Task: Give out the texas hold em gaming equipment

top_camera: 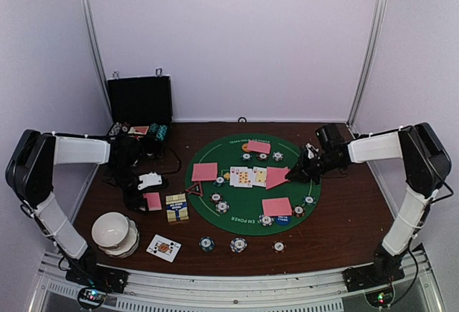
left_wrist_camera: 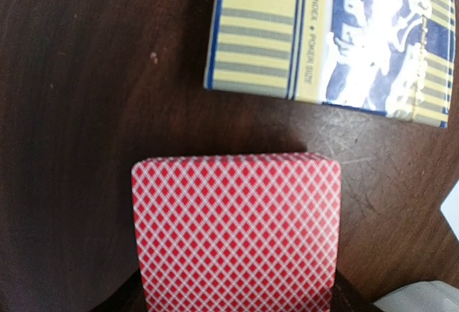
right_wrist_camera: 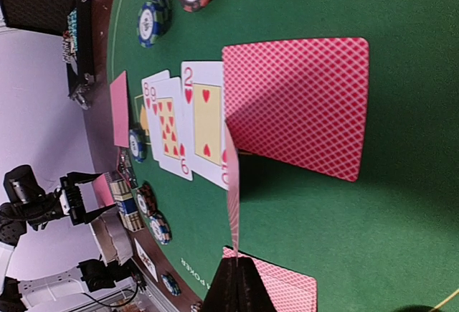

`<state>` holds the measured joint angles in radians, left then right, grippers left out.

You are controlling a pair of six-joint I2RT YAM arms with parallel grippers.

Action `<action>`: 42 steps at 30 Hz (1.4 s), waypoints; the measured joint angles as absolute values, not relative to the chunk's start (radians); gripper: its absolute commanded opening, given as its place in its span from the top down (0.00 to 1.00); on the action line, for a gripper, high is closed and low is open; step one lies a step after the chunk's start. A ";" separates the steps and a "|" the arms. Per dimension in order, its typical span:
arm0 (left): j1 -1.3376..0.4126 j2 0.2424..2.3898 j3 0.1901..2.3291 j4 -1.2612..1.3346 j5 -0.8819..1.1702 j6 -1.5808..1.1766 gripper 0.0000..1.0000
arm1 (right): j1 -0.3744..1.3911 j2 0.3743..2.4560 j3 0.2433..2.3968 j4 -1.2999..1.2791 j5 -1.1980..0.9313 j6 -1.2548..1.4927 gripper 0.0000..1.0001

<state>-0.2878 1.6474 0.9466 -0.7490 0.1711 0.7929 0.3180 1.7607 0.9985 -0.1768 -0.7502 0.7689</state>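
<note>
Pink-backed playing card (right_wrist_camera: pixel 231 183) first: it shows almost edge-on in the right wrist view, pinched by one end in the right gripper (right_wrist_camera: pixel 240 277), jaws closed flat on it, low over the round green felt mat (right_wrist_camera: pixel 401 183); I'd judge it light, thin, springy and slick, so it wants holding by an edge or corner, and once flat on the felt it will be awkward to lift again; just beside it lies a face-down card (right_wrist_camera: pixel 294 111), and next to that the overlapping face-up red-suited cards (right_wrist_camera: pixel 183 118), so there's little room on that side; bare green opens away from the row, though striped poker chips (top_camera: pixel 266 220) dot the mat's rim; across the dark wooden table (top_camera: pixel 344 219) the left gripper (top_camera: pixel 143 199) holds a second pink-backed card (left_wrist_camera: pixel 237 233) across its width, off the mat, near the blue-and-yellow card box (left_wrist_camera: pixel 330 39); a stack of white bowls (top_camera: pixel 113 232) sits close to that arm.
</note>
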 measured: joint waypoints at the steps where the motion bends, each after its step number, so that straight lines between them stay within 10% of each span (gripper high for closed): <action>1: -0.288 1.657 0.947 -0.745 0.171 0.794 1.00 | 0.318 1.761 0.995 -0.184 -0.740 0.764 0.86; 4: -0.288 1.682 0.950 -0.735 0.172 0.796 0.90 | 0.317 1.760 0.994 -0.205 -0.708 0.749 0.62; 8: -0.287 1.687 0.953 -0.731 0.175 0.799 0.18 | 0.316 1.751 0.990 -0.238 -0.670 0.724 0.37; 10: -0.288 1.687 0.953 -0.732 0.176 0.806 0.03 | 0.316 1.735 0.991 -0.262 -0.654 0.715 0.27; 14: -0.288 1.689 0.961 -0.744 0.198 0.804 0.02 | 0.316 1.673 0.997 -0.323 -0.620 0.692 0.01; 29: -0.231 1.514 1.161 -0.846 0.339 0.620 0.02 | 0.317 1.337 1.053 -0.500 -0.107 0.475 0.01; 42: -0.093 1.493 0.730 -0.065 0.337 0.223 0.03 | 0.225 1.230 0.640 0.043 0.514 0.121 0.01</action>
